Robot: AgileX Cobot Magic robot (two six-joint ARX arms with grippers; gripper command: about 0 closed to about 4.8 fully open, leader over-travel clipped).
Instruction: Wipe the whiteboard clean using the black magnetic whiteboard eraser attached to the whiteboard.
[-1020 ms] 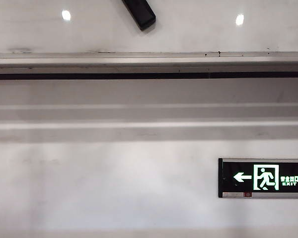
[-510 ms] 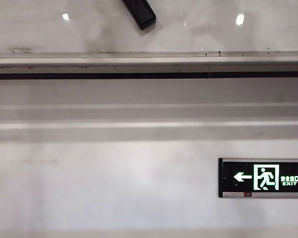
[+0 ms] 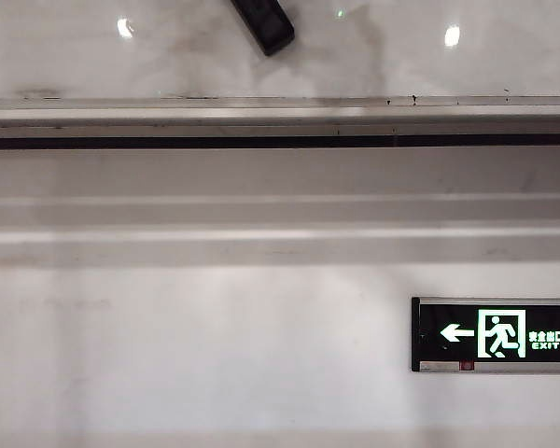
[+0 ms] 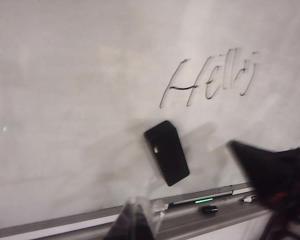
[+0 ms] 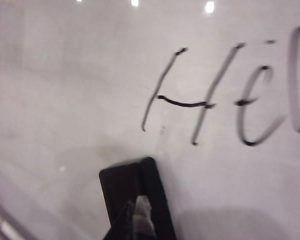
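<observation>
Because the black magnetic whiteboard eraser [image 4: 166, 152] only clings flat to the whiteboard [image 4: 70, 85] by its magnet, tilted and just above the silver rail [image 4: 65, 223] at the board's lower edge, a careless nudge could slide it along the glossy surface or knock it off before it is gripped. Fingers that arrive pressed together would push the block rather than straddle it, so that is the likelier cause of trouble, in my judgement. A skewed grip could also drag one corner and smear the handwritten "Hello" [image 4: 210, 80], which sits up and to the right of the eraser, instead of clearing it.

Seen from its wrist camera, the right gripper [image 5: 137, 220] is just in front of the eraser [image 5: 132, 195], its fingers together and holding nothing; whether the tips touch the block I cannot tell. Beside it, the left gripper [image 4: 135, 222] hangs near the rail below the eraser, fingers likewise together and empty. In the exterior view only the eraser's lower end [image 3: 266, 26] shows, at the top edge, and neither gripper appears.
</observation>
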